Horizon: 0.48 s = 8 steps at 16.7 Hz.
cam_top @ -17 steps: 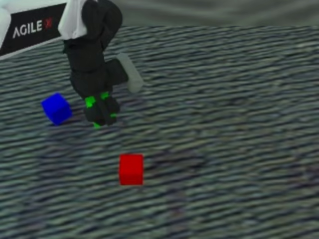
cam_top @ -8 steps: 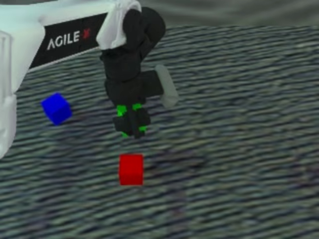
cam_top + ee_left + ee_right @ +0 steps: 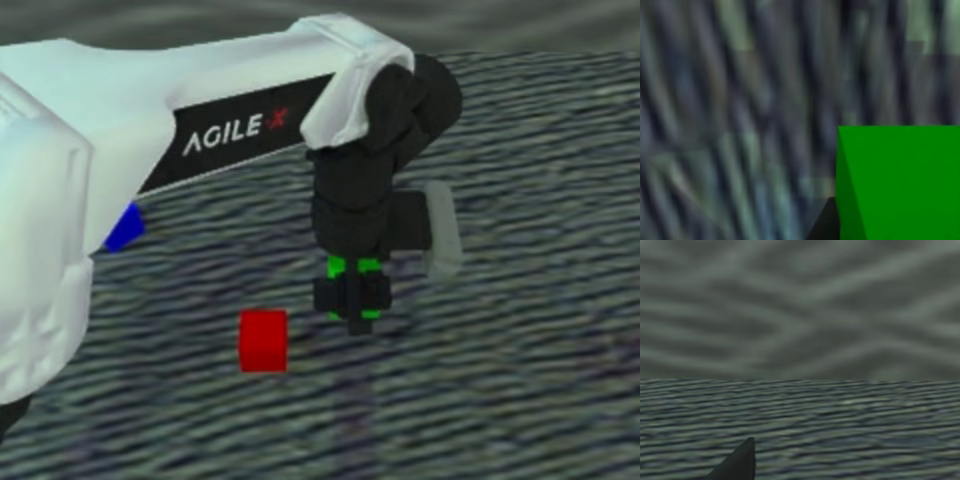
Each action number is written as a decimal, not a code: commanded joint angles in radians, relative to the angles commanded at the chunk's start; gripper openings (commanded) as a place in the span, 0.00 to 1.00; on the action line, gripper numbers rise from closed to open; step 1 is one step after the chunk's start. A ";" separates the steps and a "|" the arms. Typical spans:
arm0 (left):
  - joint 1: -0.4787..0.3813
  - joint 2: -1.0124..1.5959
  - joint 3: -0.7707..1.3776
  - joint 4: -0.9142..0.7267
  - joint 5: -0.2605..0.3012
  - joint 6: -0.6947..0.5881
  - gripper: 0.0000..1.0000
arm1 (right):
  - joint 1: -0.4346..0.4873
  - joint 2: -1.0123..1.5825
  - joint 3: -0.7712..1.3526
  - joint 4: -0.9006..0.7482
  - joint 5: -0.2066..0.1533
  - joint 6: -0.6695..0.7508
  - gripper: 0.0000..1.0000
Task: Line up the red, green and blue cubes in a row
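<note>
My left arm reaches in from the top view's left, and its gripper [image 3: 352, 300] hangs just right of the red cube [image 3: 263, 341], a narrow strip of bare desk [image 3: 520, 380] between them. Its jaws pinch the green cube [image 3: 349, 266], whose green shows at both sides of the black fingers; the left wrist view has that cube [image 3: 897, 182] large and close. The blue cube [image 3: 124, 228] sits far left, mostly hidden under the arm's white link. Rightward and toward the near edge the desk is open. My right arm is parked out of the top view; only a dark fingertip [image 3: 737, 462] shows above bare desk.
</note>
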 joint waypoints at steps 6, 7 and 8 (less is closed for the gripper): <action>0.005 0.028 -0.051 0.072 0.001 -0.004 0.00 | 0.000 0.000 0.000 0.000 0.000 0.000 1.00; 0.004 0.040 -0.072 0.106 0.001 -0.005 0.00 | 0.000 0.000 0.000 0.000 0.000 0.000 1.00; 0.002 0.052 -0.093 0.143 0.001 -0.005 0.00 | 0.000 0.000 0.000 0.000 0.000 0.000 1.00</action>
